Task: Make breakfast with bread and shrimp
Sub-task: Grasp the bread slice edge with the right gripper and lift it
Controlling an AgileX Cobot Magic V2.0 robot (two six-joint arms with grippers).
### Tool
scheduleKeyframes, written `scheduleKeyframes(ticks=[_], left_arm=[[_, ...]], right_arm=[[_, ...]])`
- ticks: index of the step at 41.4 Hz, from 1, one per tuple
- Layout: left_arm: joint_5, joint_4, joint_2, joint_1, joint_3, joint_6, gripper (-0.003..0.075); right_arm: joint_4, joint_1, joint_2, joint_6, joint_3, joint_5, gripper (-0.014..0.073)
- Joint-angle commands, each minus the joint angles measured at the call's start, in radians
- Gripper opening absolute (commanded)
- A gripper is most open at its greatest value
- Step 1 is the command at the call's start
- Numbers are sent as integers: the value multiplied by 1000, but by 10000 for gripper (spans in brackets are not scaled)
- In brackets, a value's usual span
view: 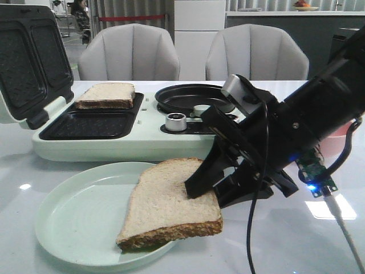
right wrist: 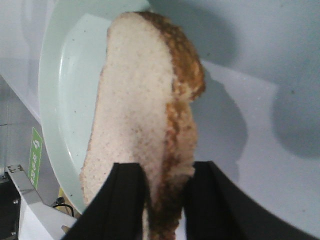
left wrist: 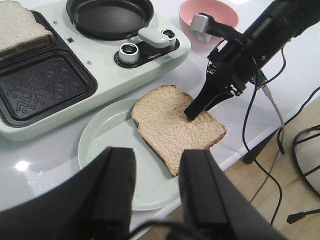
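One bread slice (view: 165,205) lies partly on the pale green plate (view: 74,222) and overhangs the plate's right rim. My right gripper (view: 208,191) is shut on that slice's right edge, one finger above it and one below. The right wrist view shows the crust (right wrist: 175,130) pinched between the fingers. The slice also shows in the left wrist view (left wrist: 175,125). A second bread slice (view: 106,95) sits in the far tray of the sandwich maker (view: 114,145). My left gripper (left wrist: 157,156) is open and empty, held back from the plate. No shrimp is in view.
The sandwich maker's lid (view: 28,57) stands open at the left. Its near tray (view: 94,125) is bare. A black round pan (view: 191,97) sits on its right half. A pink bowl (left wrist: 207,12) stands beyond the right arm and looks empty. Two chairs stand behind the table.
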Motion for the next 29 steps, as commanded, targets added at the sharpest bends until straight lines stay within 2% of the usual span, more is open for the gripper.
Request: scheduleKeyframes(ticks=[1,7,29], left_arm=[[-80,-20,-3,0,-28,2,301],[-80,-20,-3,0,-28,2,301],[-80,-4,-3,0,-28,2,301]], right_arm=[[38,0,-43,-16,-26,36,165],[38,0,-43,-16,-26,40,102],[31,0,-224,-17,-30,65,103]])
